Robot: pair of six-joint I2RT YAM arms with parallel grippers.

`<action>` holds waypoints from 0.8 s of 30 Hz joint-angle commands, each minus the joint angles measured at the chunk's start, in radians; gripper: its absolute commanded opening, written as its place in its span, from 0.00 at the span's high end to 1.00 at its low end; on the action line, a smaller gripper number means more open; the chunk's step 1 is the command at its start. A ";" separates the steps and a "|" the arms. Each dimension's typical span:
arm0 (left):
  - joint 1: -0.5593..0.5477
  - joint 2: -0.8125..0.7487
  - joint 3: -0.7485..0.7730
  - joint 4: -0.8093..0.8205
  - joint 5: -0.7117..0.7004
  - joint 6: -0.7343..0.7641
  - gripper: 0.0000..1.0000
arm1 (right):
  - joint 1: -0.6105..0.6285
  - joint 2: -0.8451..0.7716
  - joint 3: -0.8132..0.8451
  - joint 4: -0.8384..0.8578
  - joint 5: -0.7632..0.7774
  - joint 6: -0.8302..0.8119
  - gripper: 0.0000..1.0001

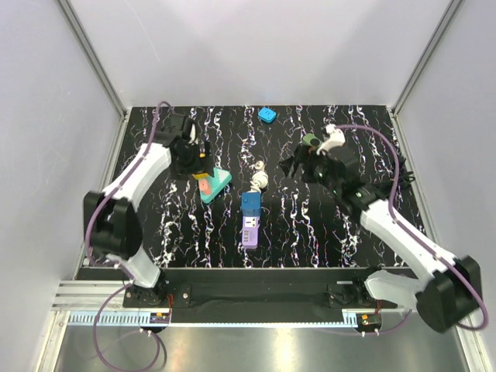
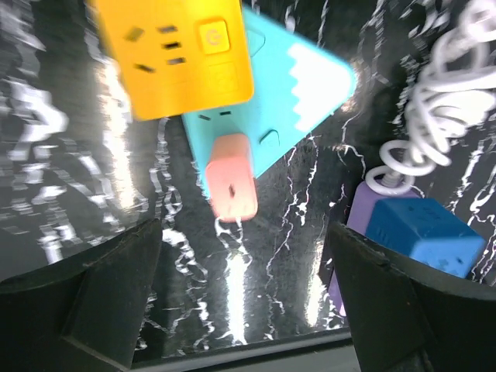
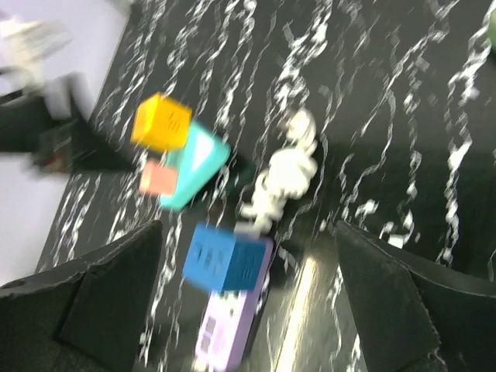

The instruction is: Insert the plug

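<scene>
While atop teal strip (image 2: 267, 105), 1 orange plug (image 2: 182, 54).

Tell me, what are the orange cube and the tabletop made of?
Orange cube: likely molded plastic, smooth, with crisp slots and a button. Tabletop: black with white veins, glossy by its glare; stone or printed laminate, cannot tell.

Black tabletop with white marble veining (image 2: 287, 256): glossy, smooth, throws glare streaks. Orange plastic cube adapter (image 2: 182, 54): smooth, slight sheen. Teal triangular plastic socket block (image 2: 263, 116) and salmon-pink plastic plug (image 2: 232, 177): smooth, satin. Blue plastic cube (image 2: 422, 232) and lilac plastic power strip (image 1: 249, 230): matt-ish. White coiled cable (image 2: 442, 116): smooth jacket, rubber or plastic, can't tell which. Left gripper (image 2: 242, 232) fingers (image 2: 101, 302): matt black plastic. White arm shells (image 1: 143, 174): smooth plastic. Front rail (image 1: 101, 298): bare ribbed metal.
</scene>
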 commanded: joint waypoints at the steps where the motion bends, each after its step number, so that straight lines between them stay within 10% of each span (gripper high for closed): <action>1: -0.003 -0.144 0.013 0.012 -0.099 0.071 0.07 | -0.023 0.170 0.186 0.010 0.093 -0.039 0.03; 24: -0.009 -0.406 -0.311 0.251 0.031 0.126 0.01 | -0.187 1.456 1.399 -0.008 -0.021 -0.019 0.12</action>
